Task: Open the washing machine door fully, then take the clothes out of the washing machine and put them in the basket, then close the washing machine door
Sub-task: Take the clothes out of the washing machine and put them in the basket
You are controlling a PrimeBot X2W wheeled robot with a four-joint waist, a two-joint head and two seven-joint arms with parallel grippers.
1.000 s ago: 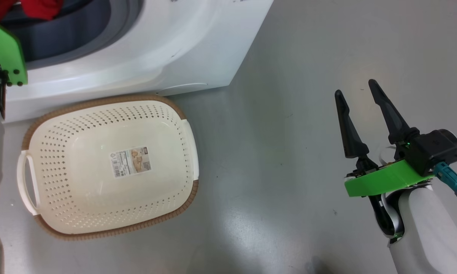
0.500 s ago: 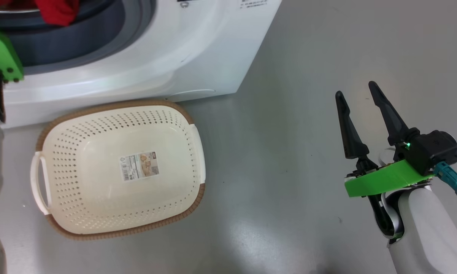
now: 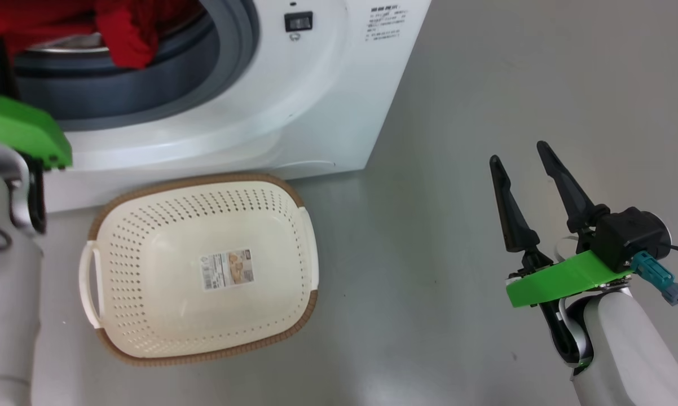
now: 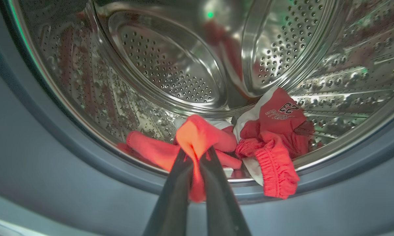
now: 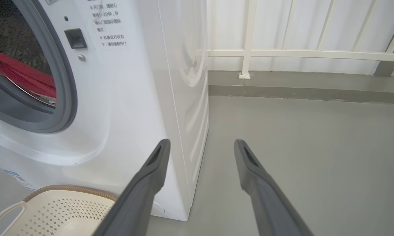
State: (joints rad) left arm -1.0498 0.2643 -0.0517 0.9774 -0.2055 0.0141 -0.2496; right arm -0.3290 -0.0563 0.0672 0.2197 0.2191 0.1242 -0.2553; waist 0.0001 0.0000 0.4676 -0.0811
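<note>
The white washing machine [image 3: 294, 96] stands with its drum mouth uncovered; the washing machine door is out of view. Red clothes [image 3: 119, 34] lie at the drum's front lip. In the left wrist view my left gripper [image 4: 197, 152] is shut on a fold of the red clothes [image 4: 275, 137], just above the grey rubber ring [image 4: 85, 154]. The cream basket [image 3: 147, 293] with a brown rim sits on the floor right in front of the machine, with nothing in it. My right gripper [image 3: 518, 153] hangs open over bare floor to the right, holding nothing, and its two fingers stand apart around empty air.
Grey floor [image 3: 457, 84] stretches to the right of the machine. A white railing [image 5: 249, 54] on a low kerb runs behind it. The basket's corner [image 5: 59, 209] shows beside the machine [image 5: 134, 98], with red clothes [image 5: 23, 77] in the opening.
The head camera has shifted, so more of the drum mouth and the red clothes show. My left wrist has drawn back a little from the opening. The right arm has kept its pose.
</note>
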